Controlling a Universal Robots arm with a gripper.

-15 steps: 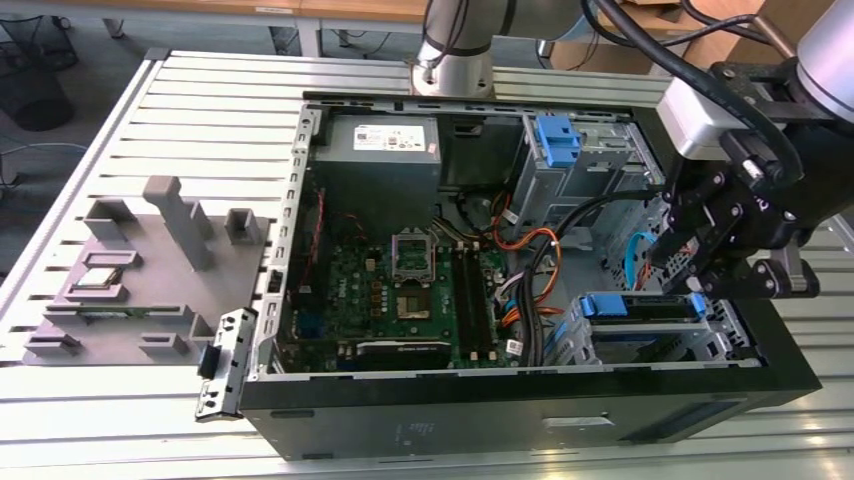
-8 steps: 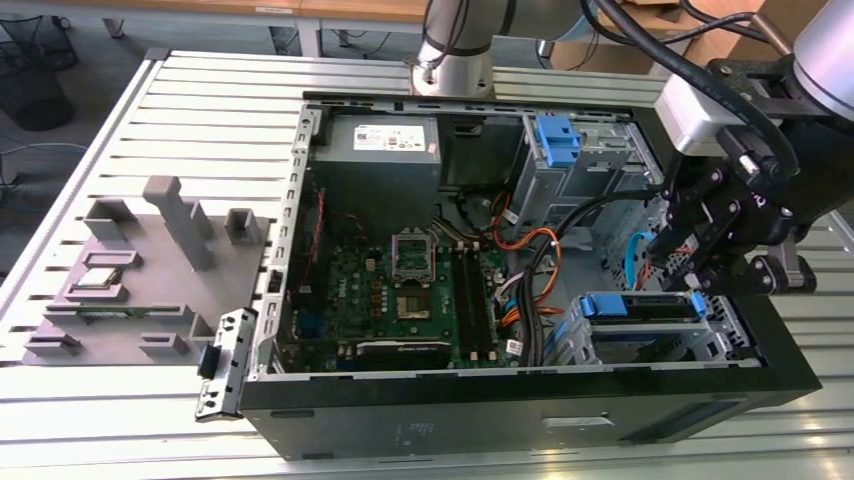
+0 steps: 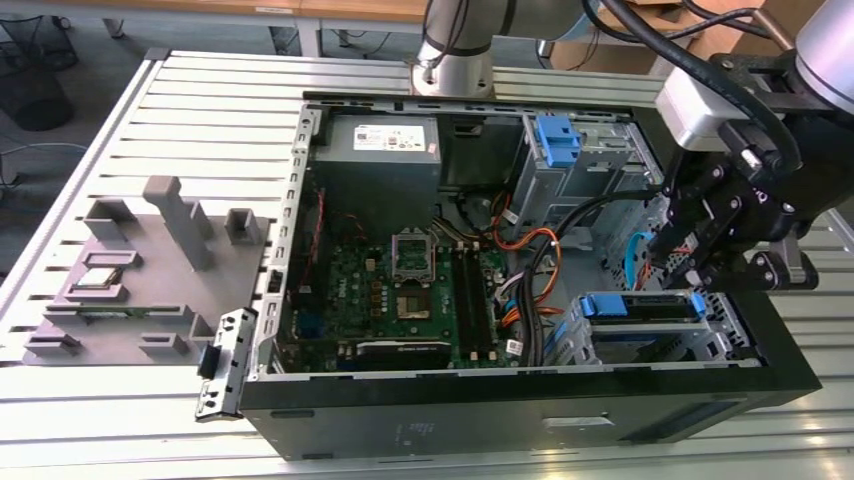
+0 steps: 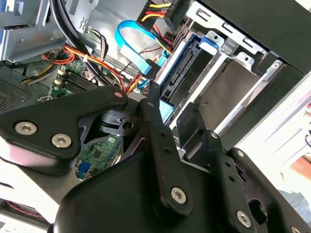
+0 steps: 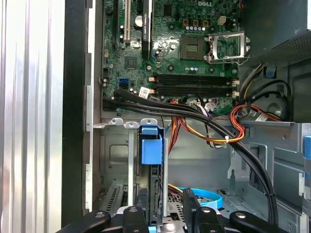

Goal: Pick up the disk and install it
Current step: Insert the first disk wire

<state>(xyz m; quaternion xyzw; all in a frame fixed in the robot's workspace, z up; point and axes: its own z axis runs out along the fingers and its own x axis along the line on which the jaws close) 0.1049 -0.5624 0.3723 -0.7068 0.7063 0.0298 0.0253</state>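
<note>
Disk [image 5: 150, 145]: edge-on in drive bay [image 5: 116, 155], oriented to slide home; tool [image 5: 161, 208] spread astride, apparently not clamping.

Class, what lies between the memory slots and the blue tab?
Black cables cross between the memory slots and the blue tab, in the first wrist view.

Spread on a slatted silver aluminium table [image 3: 200, 95]: an open black metal computer case [image 3: 467, 425] and, toward the exterior view's left, a grey moulded plastic fixture [image 3: 180, 225].
</note>
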